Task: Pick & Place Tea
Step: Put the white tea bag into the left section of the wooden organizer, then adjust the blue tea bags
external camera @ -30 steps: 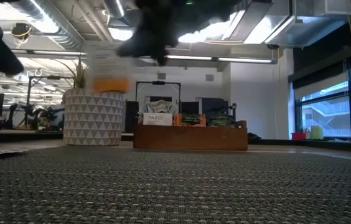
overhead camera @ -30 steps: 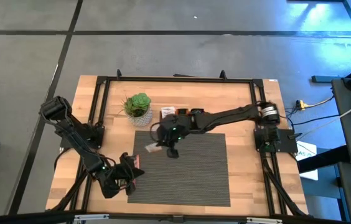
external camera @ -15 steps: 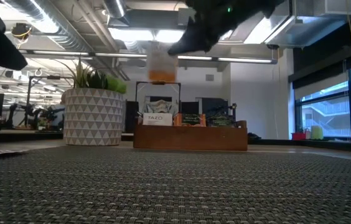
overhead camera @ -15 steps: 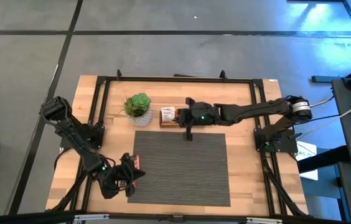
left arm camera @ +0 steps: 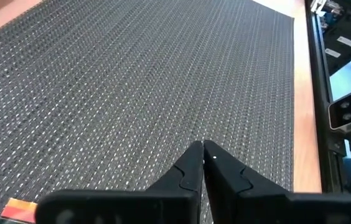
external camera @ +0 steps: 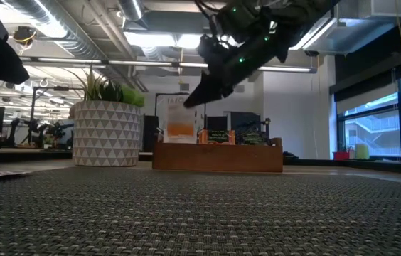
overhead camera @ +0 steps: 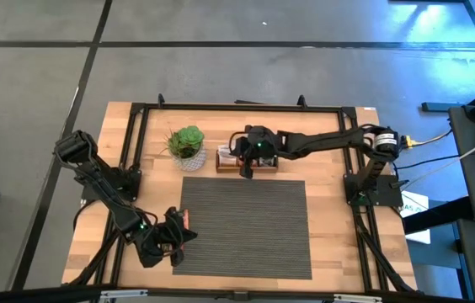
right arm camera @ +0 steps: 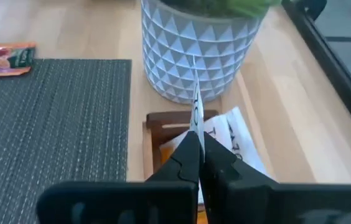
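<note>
Grey woven mat [overhead camera: 246,227], open-plan office behind

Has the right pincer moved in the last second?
Yes. The right pincer, shut on a tea sachet, went from over the mat back to the wooden tray, beside the potted plant.

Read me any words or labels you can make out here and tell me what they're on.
"TAZO": partly hidden, on the white and orange tea sachet held by the right gripper above the wooden tray.
Print on the other sachets in the tray: too small.
The orange sachet beside the mat: blurred.
</note>
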